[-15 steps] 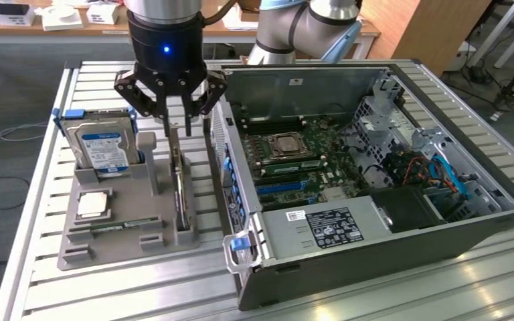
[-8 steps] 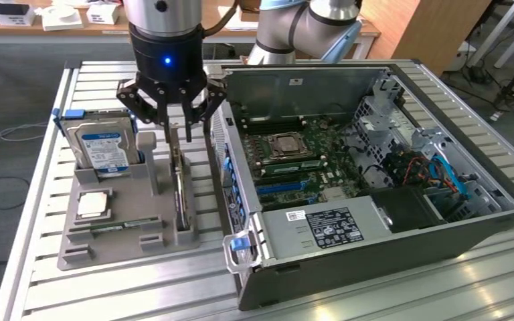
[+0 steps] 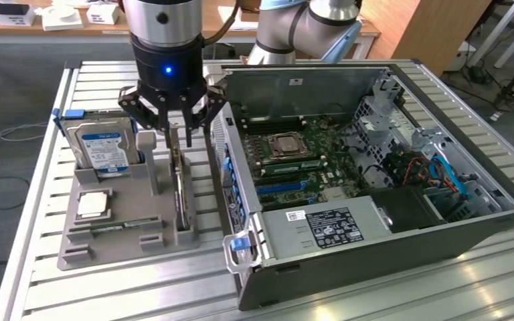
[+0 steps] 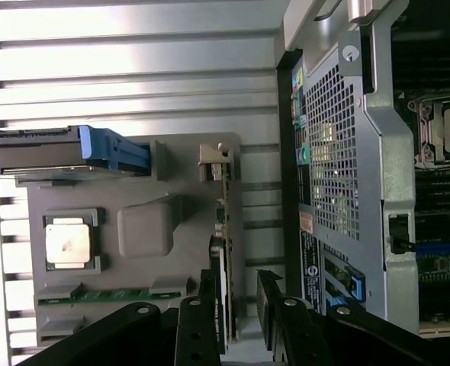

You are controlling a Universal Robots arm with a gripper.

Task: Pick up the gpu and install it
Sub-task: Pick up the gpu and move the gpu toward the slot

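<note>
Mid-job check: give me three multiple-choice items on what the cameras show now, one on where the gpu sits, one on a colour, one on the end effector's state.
1. Where is the gpu?
A) standing on edge in the grey holder
B) seated in the motherboard
C) lying flat on the table

2. What colour is the label on the hard drive?
A) red
B) blue and white
C) green

3. How is the end effector?
A) shut on the gpu
B) open, above the gpu
C) shut and empty

Answers:
1 A: the gpu stands on its edge in the holder.
2 B: the label facing the exterior view is blue and white.
3 B: its fingers stand apart over the gpu.
</note>
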